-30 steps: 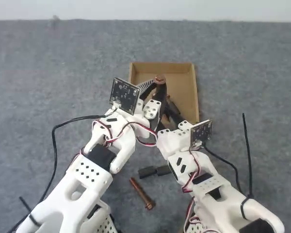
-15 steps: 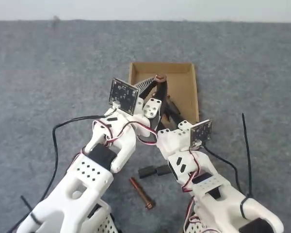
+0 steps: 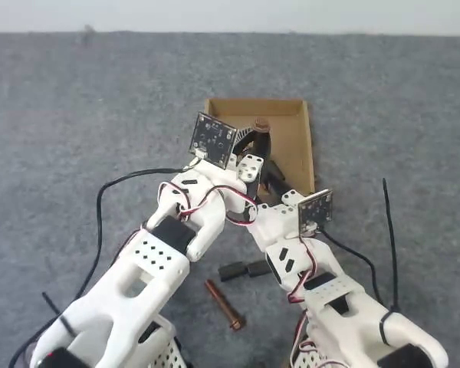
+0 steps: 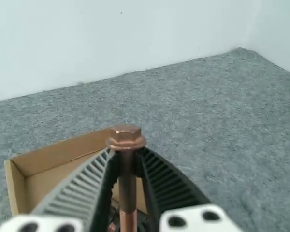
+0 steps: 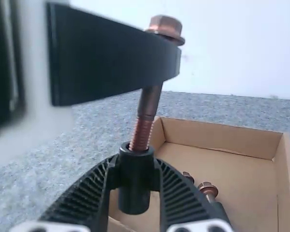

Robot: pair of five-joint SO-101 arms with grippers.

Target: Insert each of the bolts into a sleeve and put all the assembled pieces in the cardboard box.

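- The left gripper [image 4: 125,157] has its jaws closed narrowly on a copper bolt [image 4: 126,140]. They clamp the shank just under the hex head, and the bolt stands upright with its head on top.
- The right gripper [image 5: 135,169] has its jaws clamped on a black sleeve [image 5: 134,191], also upright and directly under the bolt.
- The bolt's threaded end meets the sleeve's top opening. I cannot tell how far in it sits.
- Both grippers are over the box [image 3: 253,106], at the side nearest the arms. The bolt and sleeve are held in the air above its floor.
- The box lies open around the middle of the table [image 3: 77,115], somewhat toward the far edge.
- Inside the box, two assembled pieces [image 5: 207,189] lie on the floor with their copper heads showing.
- Near the table's near edge, between the two arms, a loose bolt [image 3: 224,304] lies flat.
- Just beyond it, two spare sleeves [image 3: 244,270] lie end to end, close to the loose bolt but apart from it.
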